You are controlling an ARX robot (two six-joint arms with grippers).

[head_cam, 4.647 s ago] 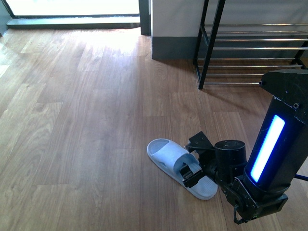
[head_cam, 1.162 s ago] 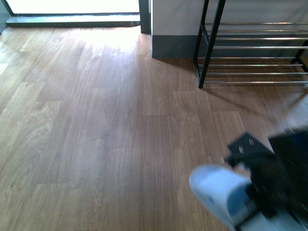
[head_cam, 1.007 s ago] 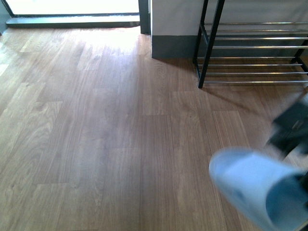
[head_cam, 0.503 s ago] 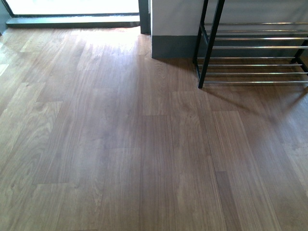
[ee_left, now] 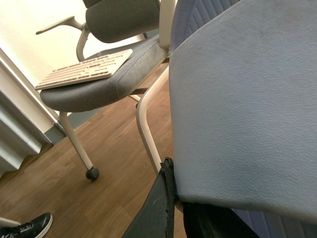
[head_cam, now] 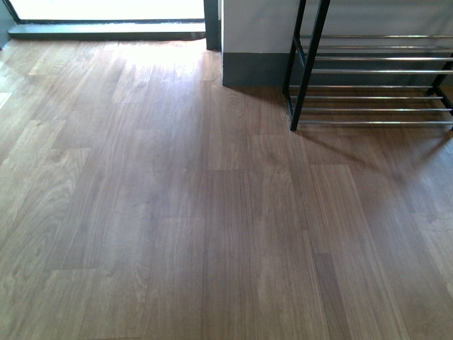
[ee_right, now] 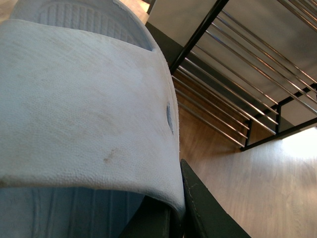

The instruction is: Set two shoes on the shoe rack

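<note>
Beside the black metal shoe rack with chrome rods [ee_right: 237, 74], the right gripper [ee_right: 173, 215] seems clamped on a pale blue rubber slide [ee_right: 74, 99]; the left gripper [ee_left: 181, 215] seems to grip the second pale blue slide [ee_left: 237, 109]. Set the soles flat across two rods.

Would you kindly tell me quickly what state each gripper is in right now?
Left gripper: shut on a pale blue rubber slide sandal.
Right gripper: shut on a whitish rubber slide sandal.
</note>
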